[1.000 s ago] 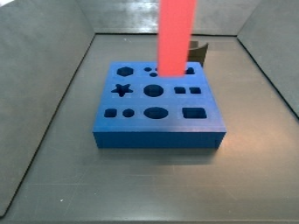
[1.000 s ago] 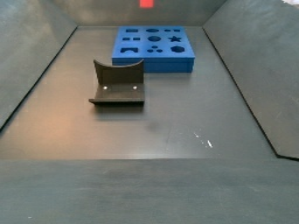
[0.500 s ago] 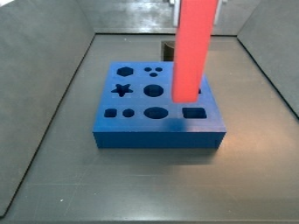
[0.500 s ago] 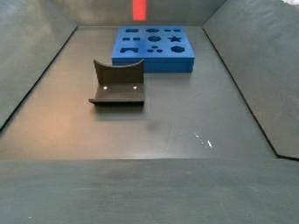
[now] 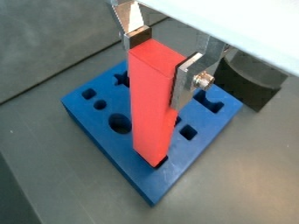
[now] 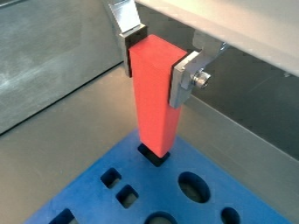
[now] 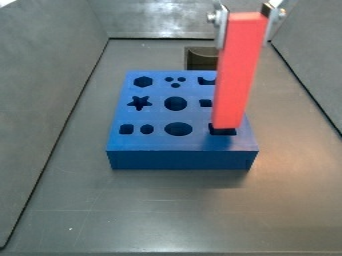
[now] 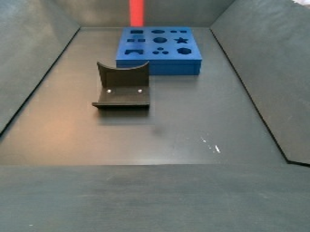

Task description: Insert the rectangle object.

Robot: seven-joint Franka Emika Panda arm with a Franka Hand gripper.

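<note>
- The rectangle object (image 7: 238,72) is a long, plain red-orange bar of rectangular cross-section, with a smooth, matte surface.
- Pose: upright, near vertical in both side views (image 8: 137,12).
- Grip: the gripper (image 5: 158,59) clamps its upper end; one finger plate presses each of two opposite faces in both wrist views (image 6: 155,54).
- Lower end: it hovers above the rectangular hole at a corner of the blue block (image 7: 160,140) in both wrist views; it is not yet inserted.
- The bar stands well above the block's top face.
</note>
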